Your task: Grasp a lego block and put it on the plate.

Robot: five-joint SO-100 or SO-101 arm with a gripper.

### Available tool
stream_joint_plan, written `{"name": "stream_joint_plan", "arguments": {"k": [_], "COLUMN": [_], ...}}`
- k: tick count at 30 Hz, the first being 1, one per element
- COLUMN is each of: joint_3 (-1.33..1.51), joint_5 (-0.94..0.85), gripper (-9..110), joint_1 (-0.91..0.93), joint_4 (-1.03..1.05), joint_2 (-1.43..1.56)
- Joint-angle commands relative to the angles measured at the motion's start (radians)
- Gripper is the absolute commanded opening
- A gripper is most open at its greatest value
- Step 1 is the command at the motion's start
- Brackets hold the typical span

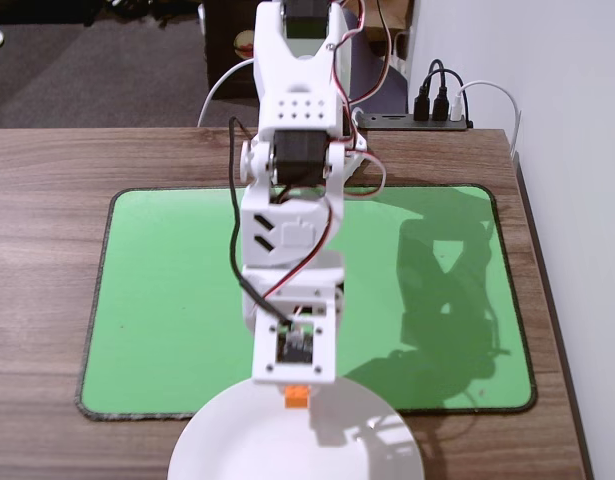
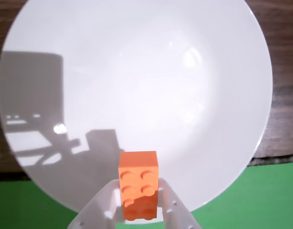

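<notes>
The orange lego block point(image 2: 138, 183) is clamped between my white gripper's point(image 2: 138, 191) two fingers, studs facing the camera, held above the far rim of the white plate point(image 2: 136, 76). In the fixed view the block point(image 1: 298, 396) shows as a small orange bit under the wrist, at the far edge of the plate point(image 1: 247, 450), which is cut off by the frame's bottom edge. The gripper point(image 1: 298, 398) is mostly hidden there under the arm.
A green mat point(image 1: 167, 300) lies on the wooden table point(image 1: 47, 180); the plate overlaps its front edge. A power strip with plugs point(image 1: 437, 110) sits at the back right by the white wall. The table's right edge point(image 1: 547, 290) is close to the mat.
</notes>
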Motion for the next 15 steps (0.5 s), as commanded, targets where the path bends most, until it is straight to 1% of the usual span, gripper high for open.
{"name": "stream_joint_plan", "arguments": {"k": [1,15], "joint_3": [-0.051,-0.051], "joint_5": [0.009,0.012], "gripper": [5,6], "joint_1": [0.002,0.017], "joint_4": [-0.017,-0.052], "joint_2": [-0.003,-0.067]}}
